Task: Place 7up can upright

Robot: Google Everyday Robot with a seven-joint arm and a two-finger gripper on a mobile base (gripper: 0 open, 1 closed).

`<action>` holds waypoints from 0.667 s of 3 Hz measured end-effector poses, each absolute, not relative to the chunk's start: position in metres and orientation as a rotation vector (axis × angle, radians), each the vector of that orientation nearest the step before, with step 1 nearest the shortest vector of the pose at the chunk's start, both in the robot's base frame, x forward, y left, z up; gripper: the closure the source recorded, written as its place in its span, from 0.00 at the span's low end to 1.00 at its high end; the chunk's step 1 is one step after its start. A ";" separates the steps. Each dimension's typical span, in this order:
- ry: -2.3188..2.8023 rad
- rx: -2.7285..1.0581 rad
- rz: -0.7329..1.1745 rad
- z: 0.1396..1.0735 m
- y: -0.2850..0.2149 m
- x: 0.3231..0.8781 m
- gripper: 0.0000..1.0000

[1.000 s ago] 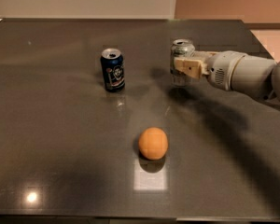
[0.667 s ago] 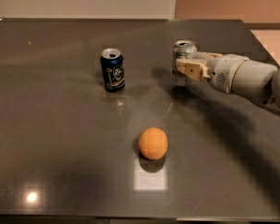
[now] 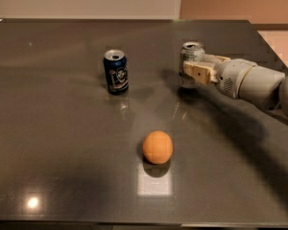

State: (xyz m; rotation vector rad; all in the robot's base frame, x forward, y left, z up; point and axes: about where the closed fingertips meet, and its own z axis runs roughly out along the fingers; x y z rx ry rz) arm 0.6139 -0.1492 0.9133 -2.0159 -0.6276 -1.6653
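Observation:
The 7up can [image 3: 192, 53] is silver-white and stands upright at the back right of the dark table [image 3: 62, 143]. Its base is at the table surface or just above it; I cannot tell which. My gripper [image 3: 191, 72] reaches in from the right and is shut around the can's lower half. One tan finger [image 3: 198, 72] lies across the can's front; the other finger is hidden behind it.
A dark blue can [image 3: 116, 71] stands upright to the left of the 7up can, well apart from it. An orange [image 3: 157, 147] lies nearer the front, in the middle. The white arm [image 3: 252, 83] stretches over the table's right side.
The gripper and the 7up can have shifted slightly to the right. The blue can and the orange have not moved.

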 end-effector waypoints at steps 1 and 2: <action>-0.611 -1.992 -1.658 0.906 -0.155 0.617 0.82; -0.598 -1.989 -1.648 0.898 -0.161 0.620 0.59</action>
